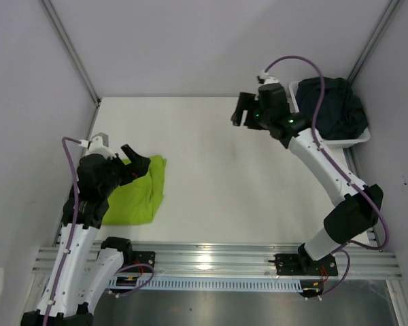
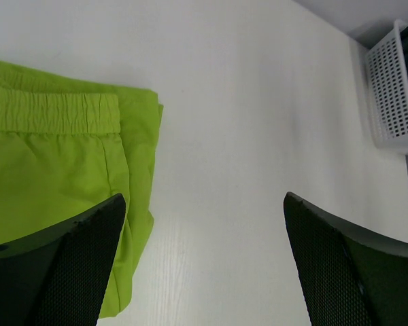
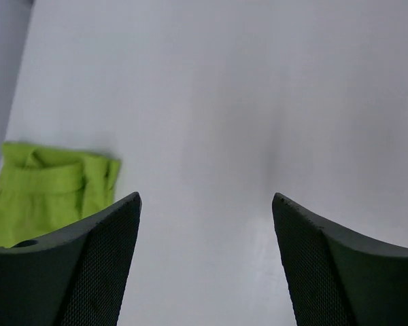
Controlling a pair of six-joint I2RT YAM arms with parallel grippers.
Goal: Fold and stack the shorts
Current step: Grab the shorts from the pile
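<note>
Two soft pairs of shorts: one flat on the table, one in the basket.

The white mesh basket (image 1: 359, 138) holds the dark shorts (image 1: 333, 109) in a heap, behind and to the side of my right gripper (image 3: 205, 197), whose fingers stand apart with nothing between them. The lime shorts (image 1: 139, 193) seem folded and lie partly under one finger of my left gripper (image 2: 204, 197), which is also wide apart and empty. I judge both pairs light, limp and a little slippery. I would pinch the elastic waistband.
</note>
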